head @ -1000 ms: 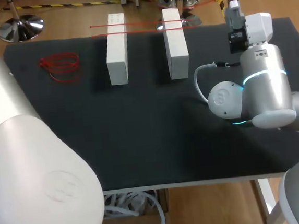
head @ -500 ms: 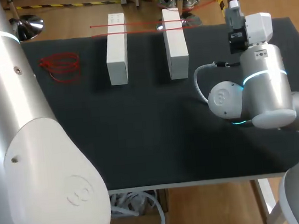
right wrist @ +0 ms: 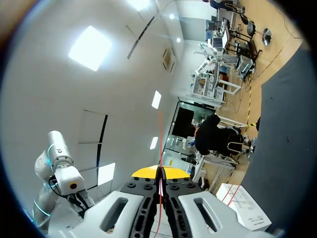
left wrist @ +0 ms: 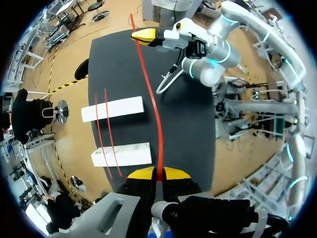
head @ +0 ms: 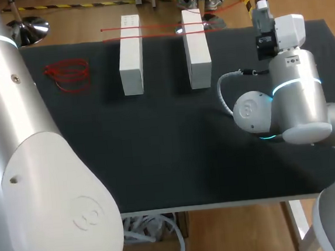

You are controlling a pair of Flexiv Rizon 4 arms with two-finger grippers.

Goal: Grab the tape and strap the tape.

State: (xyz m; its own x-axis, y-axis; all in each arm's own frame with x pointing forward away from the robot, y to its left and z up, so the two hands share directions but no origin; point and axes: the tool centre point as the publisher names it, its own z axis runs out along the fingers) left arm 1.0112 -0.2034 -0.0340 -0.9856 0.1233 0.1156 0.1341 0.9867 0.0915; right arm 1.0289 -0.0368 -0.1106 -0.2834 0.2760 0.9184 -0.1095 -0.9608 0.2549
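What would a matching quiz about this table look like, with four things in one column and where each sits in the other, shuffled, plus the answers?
Things:
1. coiled red tape
2. taut red tape
3. white blocks
4. two red strands

Places:
A. laid across both blocks
B. heaped on the table, left of the blocks
C. stretched between the left gripper and the right gripper
D. side by side at the table's far middle

Pairs: 1-B, 2-C, 3-D, 4-A
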